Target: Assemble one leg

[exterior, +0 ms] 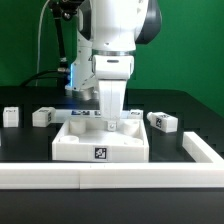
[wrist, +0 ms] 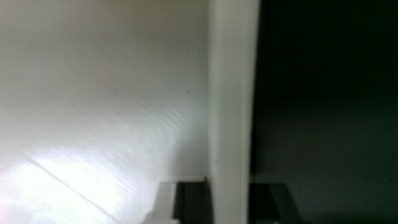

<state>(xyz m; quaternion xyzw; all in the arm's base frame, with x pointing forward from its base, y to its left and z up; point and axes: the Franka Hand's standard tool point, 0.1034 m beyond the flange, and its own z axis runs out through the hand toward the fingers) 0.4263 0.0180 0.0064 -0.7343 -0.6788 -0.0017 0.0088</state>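
Observation:
In the exterior view my gripper (exterior: 111,124) points straight down over the back right part of the large flat white square piece (exterior: 75,145). In the wrist view the white square piece's raised rim runs up from between my two dark fingertips (wrist: 192,203). The jaws stand close against its sides, shut on it. The white square piece (wrist: 107,110) fills one side of that view and the dark table (wrist: 329,110) the other. In the exterior view the fingers grip the square piece's back rim.
Four loose white legs with tags lie on the black table: two at the exterior view's left (exterior: 10,115) (exterior: 42,117), one at its right (exterior: 162,122) and one just behind the square piece. A low white wall (exterior: 100,176) runs along the front and up the right side (exterior: 205,150).

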